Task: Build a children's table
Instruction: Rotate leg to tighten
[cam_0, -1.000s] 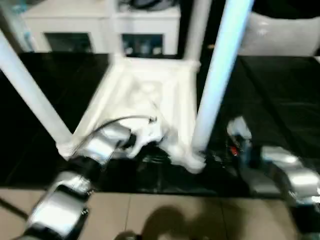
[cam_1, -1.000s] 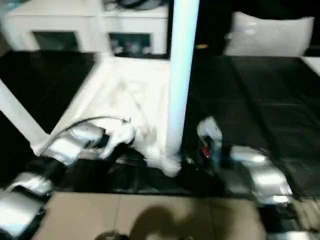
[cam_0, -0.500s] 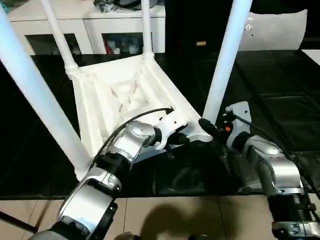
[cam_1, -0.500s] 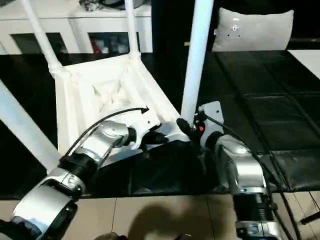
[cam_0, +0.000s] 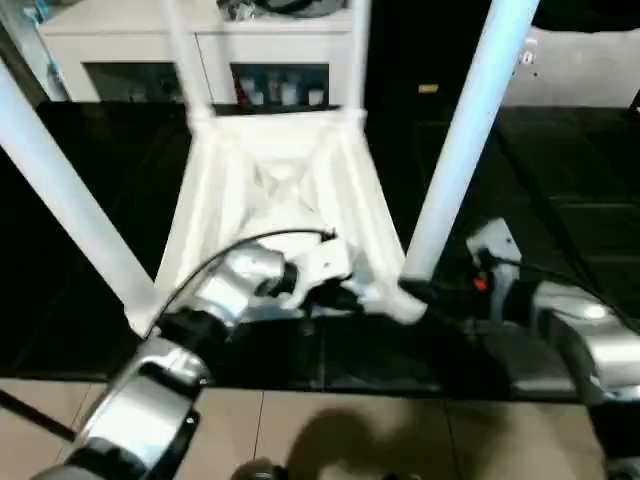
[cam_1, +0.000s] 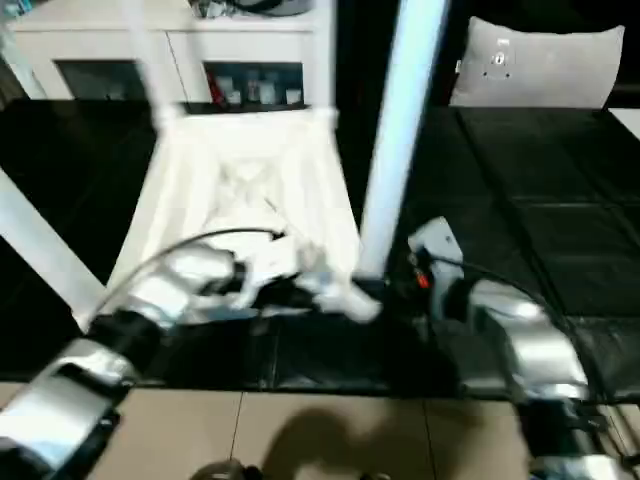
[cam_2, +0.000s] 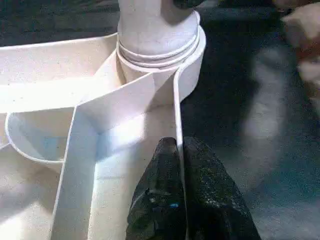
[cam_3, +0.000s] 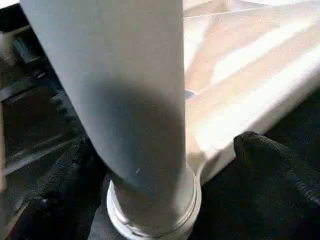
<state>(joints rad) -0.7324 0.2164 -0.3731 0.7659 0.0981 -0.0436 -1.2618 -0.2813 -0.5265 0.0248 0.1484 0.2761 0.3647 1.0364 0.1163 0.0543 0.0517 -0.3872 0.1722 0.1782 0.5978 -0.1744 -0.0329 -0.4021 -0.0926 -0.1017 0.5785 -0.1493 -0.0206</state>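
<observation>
The children's table (cam_0: 280, 190) lies upside down on black mats, ribbed underside up. Its white legs stand in the corner sockets: near-right leg (cam_0: 460, 150), near-left leg (cam_0: 70, 210) and two far legs (cam_0: 185, 60) (cam_0: 358, 50). My left gripper (cam_0: 345, 292) is shut on the thin rim wall (cam_2: 176, 115), just short of the near-right socket (cam_2: 157, 45). Its fingers (cam_2: 200, 200) pinch the wall from both sides. My right gripper (cam_0: 425, 293) is open, with one finger (cam_3: 272, 170) on each side of that leg's base (cam_3: 150, 210).
A white cabinet with glass doors (cam_0: 130, 50) stands behind the table. A white cushion (cam_1: 540, 65) leans at the back right. Black mats (cam_0: 560, 160) extend to the right. Beige floor tiles (cam_0: 330, 430) run along the near edge below my forearms.
My right gripper's fingers have spread wider apart around the near-right leg's base. The left gripper keeps its pinch on the rim. The head view has swung and shifted.
</observation>
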